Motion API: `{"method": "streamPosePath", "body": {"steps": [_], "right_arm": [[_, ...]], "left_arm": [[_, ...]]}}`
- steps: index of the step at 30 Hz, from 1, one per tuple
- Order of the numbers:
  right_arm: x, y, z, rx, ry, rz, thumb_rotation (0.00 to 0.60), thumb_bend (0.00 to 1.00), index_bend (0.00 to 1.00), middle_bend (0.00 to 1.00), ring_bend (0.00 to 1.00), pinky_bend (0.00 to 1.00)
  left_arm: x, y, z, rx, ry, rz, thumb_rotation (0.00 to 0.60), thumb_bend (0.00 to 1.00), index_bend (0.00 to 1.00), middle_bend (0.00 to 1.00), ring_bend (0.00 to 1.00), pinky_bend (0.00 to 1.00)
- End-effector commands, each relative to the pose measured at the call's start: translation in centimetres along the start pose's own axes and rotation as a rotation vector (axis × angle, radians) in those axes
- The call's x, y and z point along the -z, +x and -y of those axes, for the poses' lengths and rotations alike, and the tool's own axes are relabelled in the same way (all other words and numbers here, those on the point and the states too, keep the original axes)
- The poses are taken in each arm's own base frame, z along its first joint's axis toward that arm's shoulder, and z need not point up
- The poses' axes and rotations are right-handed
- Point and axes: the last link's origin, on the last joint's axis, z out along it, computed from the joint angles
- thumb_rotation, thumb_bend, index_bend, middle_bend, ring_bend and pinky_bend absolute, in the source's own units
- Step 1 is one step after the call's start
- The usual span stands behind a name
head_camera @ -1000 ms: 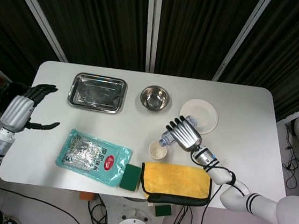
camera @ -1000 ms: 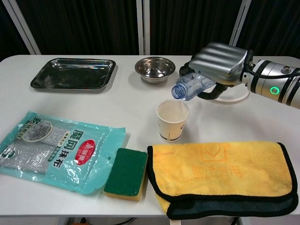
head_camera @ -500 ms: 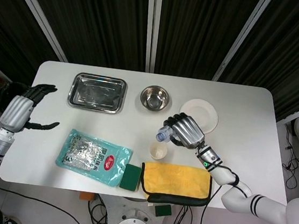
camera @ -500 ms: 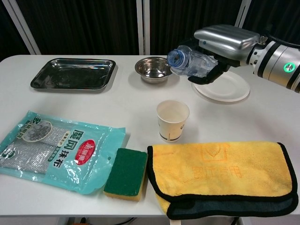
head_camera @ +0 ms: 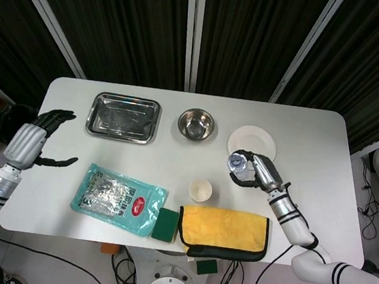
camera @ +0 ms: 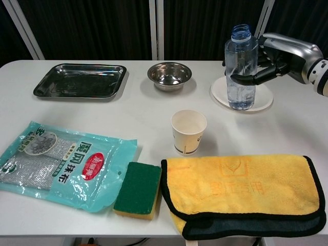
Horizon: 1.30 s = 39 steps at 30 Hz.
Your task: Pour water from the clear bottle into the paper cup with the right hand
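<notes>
Tipped over the paper cup (camera: 188, 131) before, the clear bottle (camera: 241, 69) is now held upright above the table at right of frame; right hand (camera: 274, 59) fingers still wrap it loosely; left hand (head_camera: 30, 144) spread, empty; pour looks finished.

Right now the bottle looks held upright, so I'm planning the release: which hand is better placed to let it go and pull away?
The right hand: its fingers wrap the upright clear bottle above the table. The left hand hangs open at the left table edge.

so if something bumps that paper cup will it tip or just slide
The paper cup would probably tip rather than slide: it stands upright on a base narrower than its open rim. It looks thin-walled and likely light, so even a light nudge could move it. How much water it holds cannot be told from either view, and water would steady it.
</notes>
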Motion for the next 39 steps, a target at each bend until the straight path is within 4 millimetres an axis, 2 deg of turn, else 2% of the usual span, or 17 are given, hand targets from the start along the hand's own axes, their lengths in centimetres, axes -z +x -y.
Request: {"method": "streamPosePath", "body": {"steps": [1, 5, 12, 24, 30, 39], "right_arm": [[1.0, -0.5, -2.3, -0.122, -0.071, 0.033, 0.600, 0.48, 0.65, 0.49, 0.36, 0.44], [1.1, -1.0, -3.4, -0.173, -0.076, 0.036, 0.600, 0.48, 0.65, 0.49, 0.36, 0.44], [1.0, -1.7, -5.5, -0.163, -0.069, 0.034, 0.600, 0.48, 0.65, 0.49, 0.36, 0.44], [0.3, -2.3, -6.6, -0.118, -0.006, 0.022, 0.600, 0.46, 0.65, 0.48, 0.36, 0.42], [0.3, -2.1, -6.9, -0.124, -0.013, 0.026, 0.600, 0.38, 0.58, 0.44, 0.34, 0.38], [0.5, -2.3, -7.5, -0.118, -0.032, 0.042, 0.600, 0.35, 0.48, 0.40, 0.29, 0.34]], "left_arm": [[0.0, -0.2, 0.0, -0.001, 0.001, 0.004, 0.337, 0.09, 0.17, 0.15, 0.12, 0.18], [0.0, -0.4, 0.1, -0.007, 0.005, 0.012, 0.340, 0.09, 0.17, 0.15, 0.12, 0.18], [0.0, -0.6, 0.3, -0.015, 0.011, 0.019, 0.338, 0.09, 0.17, 0.15, 0.12, 0.18], [-0.4, -0.9, 0.5, -0.024, 0.014, 0.021, 0.340, 0.09, 0.17, 0.15, 0.12, 0.18], [-0.5, -0.8, 0.4, -0.029, 0.012, 0.020, 0.341, 0.09, 0.17, 0.15, 0.12, 0.18], [-0.6, -0.9, 0.4, -0.031, 0.014, 0.022, 0.336, 0.09, 0.17, 0.15, 0.12, 0.18]]}}
